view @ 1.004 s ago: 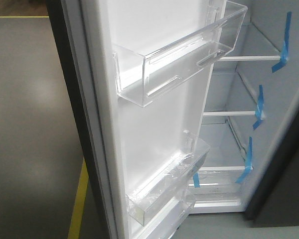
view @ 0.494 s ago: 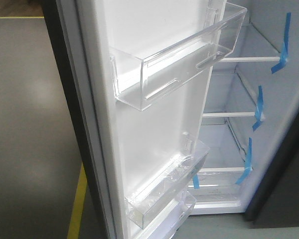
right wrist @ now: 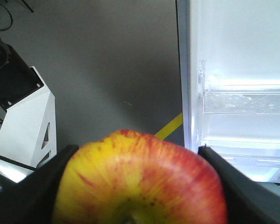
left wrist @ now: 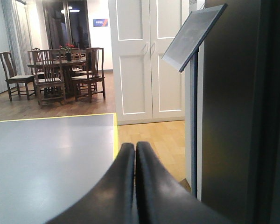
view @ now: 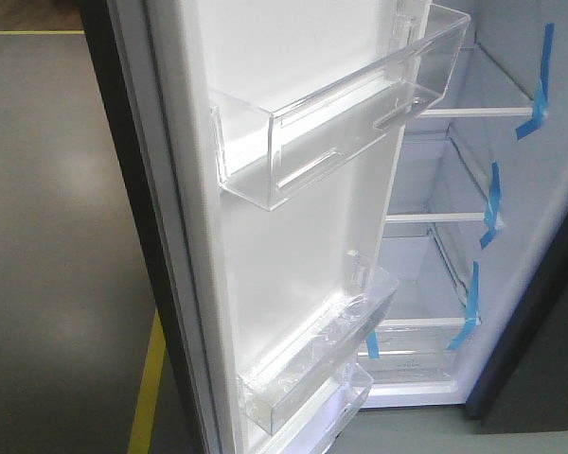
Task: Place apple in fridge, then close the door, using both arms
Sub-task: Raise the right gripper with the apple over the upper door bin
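The apple (right wrist: 140, 179), red streaked with yellow, is clamped between the right arm's jaws, with a black finger (right wrist: 37, 196) pressed against each flank. It hangs outside the fridge (view: 549, 161), low in front of the open door (view: 293, 236). The door's white inner face and a clear bin (right wrist: 245, 100) show just past it in the right wrist view.

The left arm's jaws are pressed together on nothing. They sit beside a dark grey panel, most likely the door's outer front, and point away from the fridge.

Inside the fridge, the white-edged shelves (view: 473, 112) marked with blue tape (view: 541, 80) show no apple.

So the apple is picked up and the door stands open. What is left is to carry it past the door onto a shelf, let go, pull back, and swing the door shut.
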Tool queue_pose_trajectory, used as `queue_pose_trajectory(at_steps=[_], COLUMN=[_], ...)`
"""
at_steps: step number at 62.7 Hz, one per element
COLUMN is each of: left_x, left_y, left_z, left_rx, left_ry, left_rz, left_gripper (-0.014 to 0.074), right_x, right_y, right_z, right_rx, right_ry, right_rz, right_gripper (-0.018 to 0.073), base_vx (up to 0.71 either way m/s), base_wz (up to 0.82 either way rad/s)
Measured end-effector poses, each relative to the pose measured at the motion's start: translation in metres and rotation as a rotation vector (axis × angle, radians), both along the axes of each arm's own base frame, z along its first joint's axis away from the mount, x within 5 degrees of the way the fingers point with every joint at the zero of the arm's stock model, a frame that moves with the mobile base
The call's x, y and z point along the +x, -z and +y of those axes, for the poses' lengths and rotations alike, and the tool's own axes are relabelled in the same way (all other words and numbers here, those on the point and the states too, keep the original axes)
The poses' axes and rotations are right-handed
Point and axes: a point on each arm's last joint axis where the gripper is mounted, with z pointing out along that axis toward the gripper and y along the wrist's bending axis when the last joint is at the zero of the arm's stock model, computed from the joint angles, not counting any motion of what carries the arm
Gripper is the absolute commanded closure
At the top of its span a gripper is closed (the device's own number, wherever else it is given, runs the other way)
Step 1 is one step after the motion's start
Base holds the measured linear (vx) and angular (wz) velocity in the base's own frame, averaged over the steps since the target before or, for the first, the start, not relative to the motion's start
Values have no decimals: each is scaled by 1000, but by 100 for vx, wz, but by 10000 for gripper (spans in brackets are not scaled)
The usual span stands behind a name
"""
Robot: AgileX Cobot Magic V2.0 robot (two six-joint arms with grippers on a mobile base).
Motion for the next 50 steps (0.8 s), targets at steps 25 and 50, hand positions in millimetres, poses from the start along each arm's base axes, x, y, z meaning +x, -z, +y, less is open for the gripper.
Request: queue_pose_trajectory(at_steps=[25, 50], left_x=[0, 0], left_y=[0, 0], left_z=[0, 0], left_rx=[0, 0], left_ry=[0, 0], left_rz=[0, 0], left_gripper=[603, 603], right_x=[0, 71], right_y=[0, 20], right_z=[0, 0], right_rx=[4, -214], right_ry=[1, 342], right_rz=[3, 129], right_gripper=[239, 243], base_vx=[0, 0], base_wz=[0, 0])
